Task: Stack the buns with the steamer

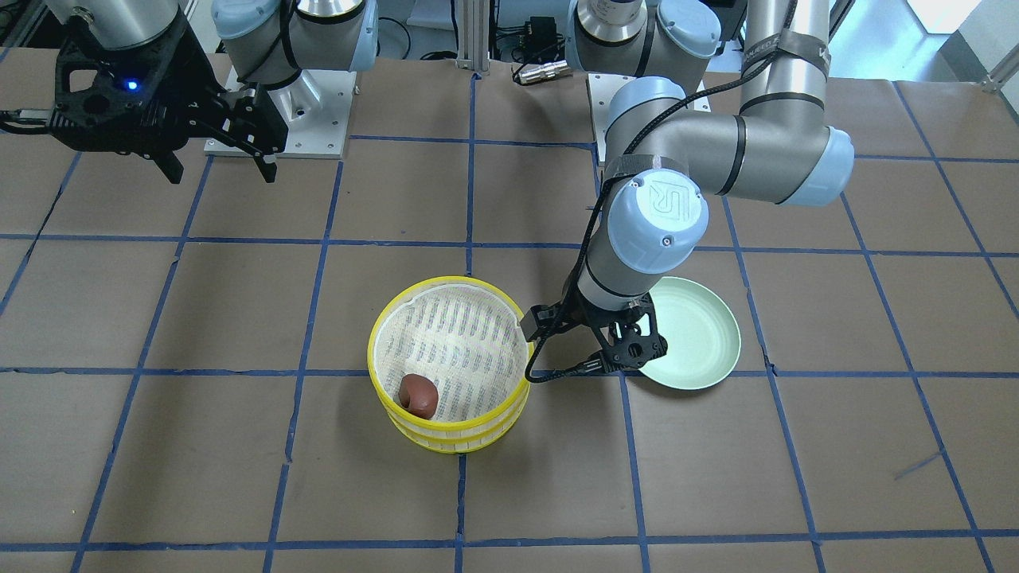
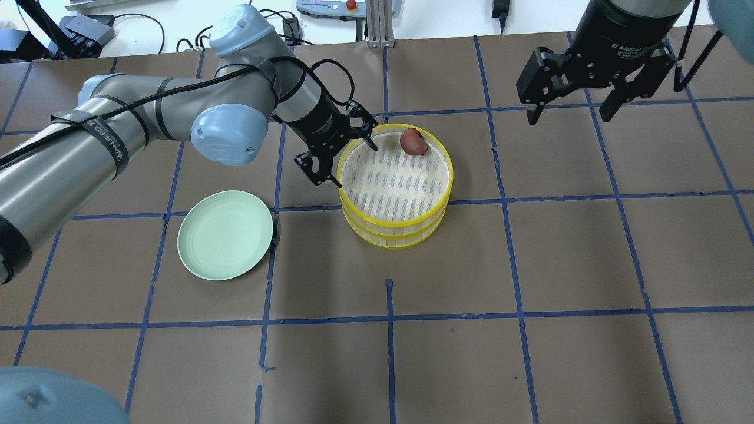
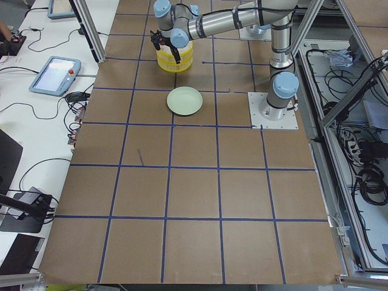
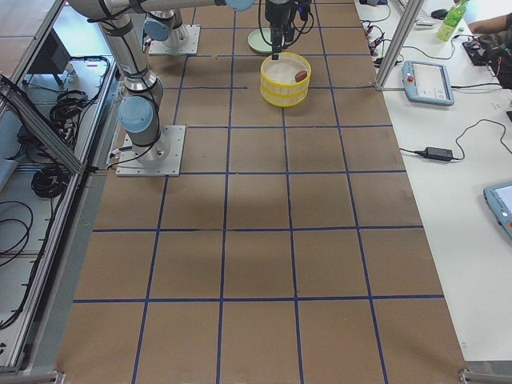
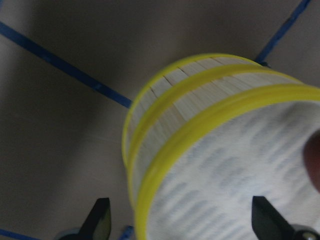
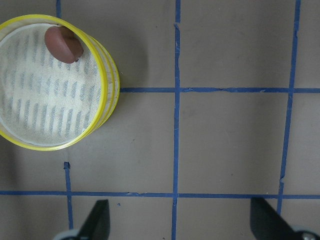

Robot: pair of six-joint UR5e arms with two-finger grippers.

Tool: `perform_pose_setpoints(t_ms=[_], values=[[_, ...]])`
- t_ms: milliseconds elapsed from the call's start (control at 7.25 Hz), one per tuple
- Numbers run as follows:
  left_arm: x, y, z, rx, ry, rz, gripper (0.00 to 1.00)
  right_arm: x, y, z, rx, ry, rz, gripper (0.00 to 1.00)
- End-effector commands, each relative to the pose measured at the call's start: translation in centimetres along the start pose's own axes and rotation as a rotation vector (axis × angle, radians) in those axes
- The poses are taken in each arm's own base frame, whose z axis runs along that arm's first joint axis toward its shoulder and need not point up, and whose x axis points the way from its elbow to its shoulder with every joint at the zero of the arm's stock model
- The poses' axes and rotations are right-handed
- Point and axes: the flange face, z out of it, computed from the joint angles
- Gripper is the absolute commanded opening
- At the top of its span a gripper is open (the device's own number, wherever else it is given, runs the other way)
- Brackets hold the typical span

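Left gripper point(image 2: 344, 163) hangs at the rim of the yellow steamer point(image 2: 393, 235), jaws apart, one finger outside the wall and one inside. That pose looks suited to pinching the wall, so the top tier can be lifted or steadied. Inside, the reddish-brown bun point(image 2: 413, 142) lies on the cloth liner against the wall farthest from the robot, apart from those fingers. The white bun shows in no view. The pale green plate point(image 2: 225, 234) sits near the steamer on the left arm's side. The right gripper point(image 2: 570, 116) hovers high, spread and holding nothing.
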Motion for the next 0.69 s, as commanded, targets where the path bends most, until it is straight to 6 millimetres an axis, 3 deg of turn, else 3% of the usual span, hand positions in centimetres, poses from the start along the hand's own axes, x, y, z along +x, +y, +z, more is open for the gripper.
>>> perform_pose_setpoints(t_ms=[0, 138, 276, 552], values=[[-1.2, -0.5, -1.0, 0.040, -0.116, 0.289, 1.00, 0.0, 0.0, -0.1, 0.002, -0.001, 0.000, 1.00], [-1.1, -0.4, -4.5, 0.090, -0.102, 0.300, 1.00, 0.0, 0.0, -0.1, 0.002, -0.001, 0.000, 1.00], [-1.0, 1.2, -7.8, 0.070, -0.073, 0.313, 1.00, 0.0, 0.0, 0.0, -0.001, 0.001, 0.000, 1.00], [-2.4, 6.3, -15.0, 0.057, -0.033, 0.386, 1.00, 0.0, 0.0, 0.0, 0.000, 0.001, 0.000, 1.00]])
